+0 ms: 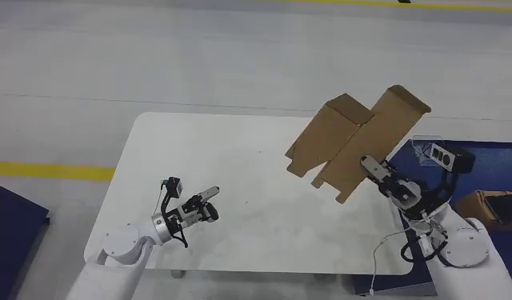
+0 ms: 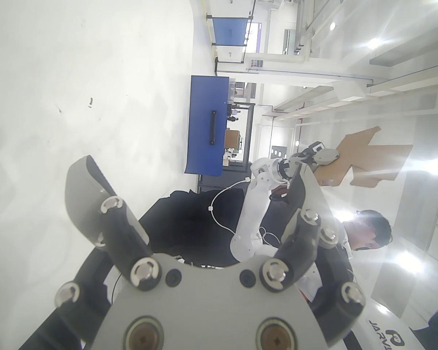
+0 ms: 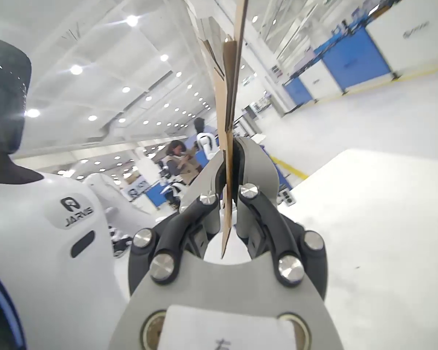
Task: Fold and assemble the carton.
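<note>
A flat, unfolded brown carton [image 1: 356, 140] hangs in the air above the right half of the white table [image 1: 240, 180]. My right gripper [image 1: 373, 169] is shut on its lower right edge. In the right wrist view the carton [image 3: 230, 111] runs edge-on between the closed fingers [image 3: 257, 169]. My left gripper [image 1: 210, 196] sits low over the table's front left part, open and holding nothing. In the left wrist view its fingers [image 2: 91, 180] stand wide apart, and the carton [image 2: 368, 158] shows far off in the right gripper.
A dark blue cabinet with a black handle stands beside the table's right edge. A white cable [image 1: 382, 256] hangs by the right arm. A brown box [image 1: 492, 204] sits at the far right. The table's middle is bare white surface.
</note>
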`<move>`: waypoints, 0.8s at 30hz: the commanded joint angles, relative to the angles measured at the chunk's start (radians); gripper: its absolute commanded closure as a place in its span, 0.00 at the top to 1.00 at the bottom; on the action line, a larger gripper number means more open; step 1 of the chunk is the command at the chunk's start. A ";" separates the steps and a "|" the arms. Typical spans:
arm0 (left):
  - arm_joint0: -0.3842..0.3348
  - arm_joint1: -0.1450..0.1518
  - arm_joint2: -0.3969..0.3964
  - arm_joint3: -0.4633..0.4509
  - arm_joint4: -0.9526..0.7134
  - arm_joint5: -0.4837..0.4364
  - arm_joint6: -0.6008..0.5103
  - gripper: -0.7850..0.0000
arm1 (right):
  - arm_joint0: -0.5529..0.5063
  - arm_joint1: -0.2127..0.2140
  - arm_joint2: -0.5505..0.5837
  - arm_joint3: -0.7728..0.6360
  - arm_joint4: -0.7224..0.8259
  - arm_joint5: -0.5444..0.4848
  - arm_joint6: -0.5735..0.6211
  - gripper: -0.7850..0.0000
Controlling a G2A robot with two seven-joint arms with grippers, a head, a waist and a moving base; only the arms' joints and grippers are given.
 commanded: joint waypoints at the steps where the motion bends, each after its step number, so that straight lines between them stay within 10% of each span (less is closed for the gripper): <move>1: 0.000 0.000 0.000 0.000 0.000 0.000 0.000 1.00 | -0.020 -0.010 0.065 -0.045 -0.217 -0.008 -0.165 0.00; 12: 0.000 0.000 0.000 0.000 0.000 0.000 0.000 1.00 | -0.172 -0.087 0.061 -0.299 -1.547 0.387 -1.109 0.00; 24: 0.000 0.000 0.000 0.000 0.000 0.000 0.000 1.00 | -0.178 -0.094 -0.032 -0.324 -2.425 0.931 -1.374 0.00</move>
